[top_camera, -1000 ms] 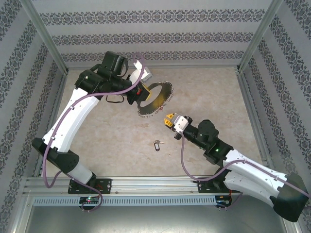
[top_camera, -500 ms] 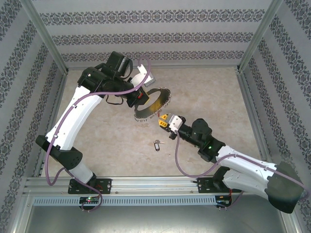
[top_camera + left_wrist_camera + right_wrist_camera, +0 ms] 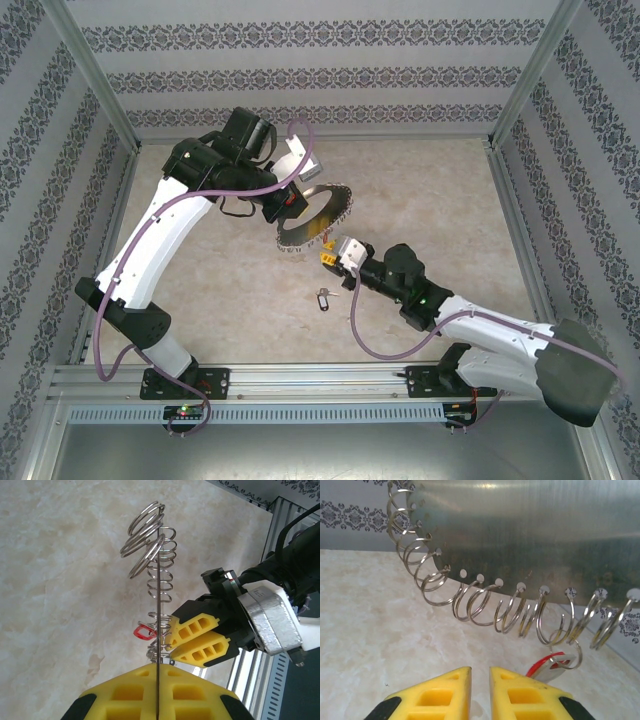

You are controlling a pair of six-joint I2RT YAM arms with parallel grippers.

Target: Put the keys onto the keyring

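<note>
The keyring point(image 3: 315, 212) is a silvery disc rimmed with many small rings, and my left gripper point(image 3: 290, 203) holds it off the table. In the left wrist view the keyring point(image 3: 157, 580) runs edge-on into my left gripper point(image 3: 157, 666), which is shut on it. A key with a red tag point(image 3: 551, 664) hangs from a ring on the keyring point(image 3: 520, 525), just beside my right finger. My right gripper point(image 3: 480, 672) is narrowly open with nothing between its jaws, just under the rings. The red tag point(image 3: 144, 632) is also seen. A dark-tagged key point(image 3: 322, 297) lies on the table.
Patterned walls and metal frame posts point(image 3: 505, 170) enclose the beige table point(image 3: 450, 200). The right arm point(image 3: 480, 325) reaches in from the lower right. The left arm point(image 3: 150, 240) arches over the left side.
My right gripper has moved left, up to the keyring's lower edge. The left arm has shifted the keyring slightly down and left.
</note>
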